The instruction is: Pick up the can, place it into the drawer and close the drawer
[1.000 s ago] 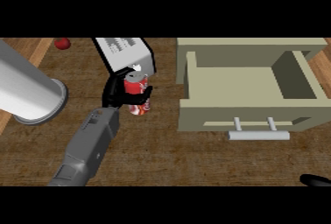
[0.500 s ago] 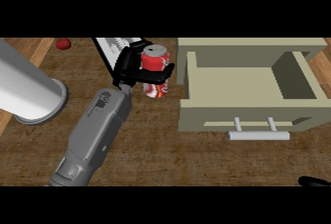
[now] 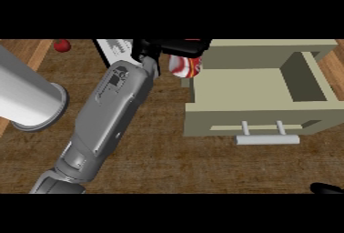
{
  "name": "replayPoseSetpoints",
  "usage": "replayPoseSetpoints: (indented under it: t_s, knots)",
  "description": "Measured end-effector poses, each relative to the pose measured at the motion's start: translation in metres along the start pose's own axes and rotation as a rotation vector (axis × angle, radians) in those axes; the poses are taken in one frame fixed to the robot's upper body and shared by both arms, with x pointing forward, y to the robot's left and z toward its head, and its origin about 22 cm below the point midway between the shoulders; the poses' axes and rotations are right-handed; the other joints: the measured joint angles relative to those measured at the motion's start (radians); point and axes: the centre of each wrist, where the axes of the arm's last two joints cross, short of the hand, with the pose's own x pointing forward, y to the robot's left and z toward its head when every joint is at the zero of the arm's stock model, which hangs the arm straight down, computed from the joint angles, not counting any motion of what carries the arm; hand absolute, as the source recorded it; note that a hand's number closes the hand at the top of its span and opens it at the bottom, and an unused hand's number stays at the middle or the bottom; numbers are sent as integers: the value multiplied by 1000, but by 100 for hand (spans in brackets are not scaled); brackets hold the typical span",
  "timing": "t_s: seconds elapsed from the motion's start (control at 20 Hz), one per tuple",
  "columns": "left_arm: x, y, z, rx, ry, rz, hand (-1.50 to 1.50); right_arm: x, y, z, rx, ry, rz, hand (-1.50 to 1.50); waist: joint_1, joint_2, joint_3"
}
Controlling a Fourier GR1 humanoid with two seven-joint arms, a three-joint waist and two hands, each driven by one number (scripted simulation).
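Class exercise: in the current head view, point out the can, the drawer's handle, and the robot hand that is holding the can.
can (image 3: 185,67), head view: its red-and-white side, below the fingers.
drawer's handle (image 3: 267,140), head view: middle of the pale bar.
left robot hand (image 3: 169,47), head view: black fingers curled over the can's top.

Glossy can (image 3: 185,66), matt drawer (image 3: 259,120), wood-grain counter (image 3: 188,164)

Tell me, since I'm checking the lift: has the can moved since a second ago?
Yes. The can, held in the left hand, has moved up and right in the view, toward the open drawer.
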Motion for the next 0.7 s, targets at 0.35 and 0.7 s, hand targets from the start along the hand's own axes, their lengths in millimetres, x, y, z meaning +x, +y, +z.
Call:
replayPoseSetpoints:
  t_s: [0.35, 0.7]
  knots:
    - [46, -35, -17, -9, 22, -25, 150, 3, 0, 0, -5, -5, -5, -150, -9, 2, 0]
    - [65, -61, -29, -14, 48, -73, 150, 2, -5, -8, 4, -23, -6, -150, -28, 8, 1]
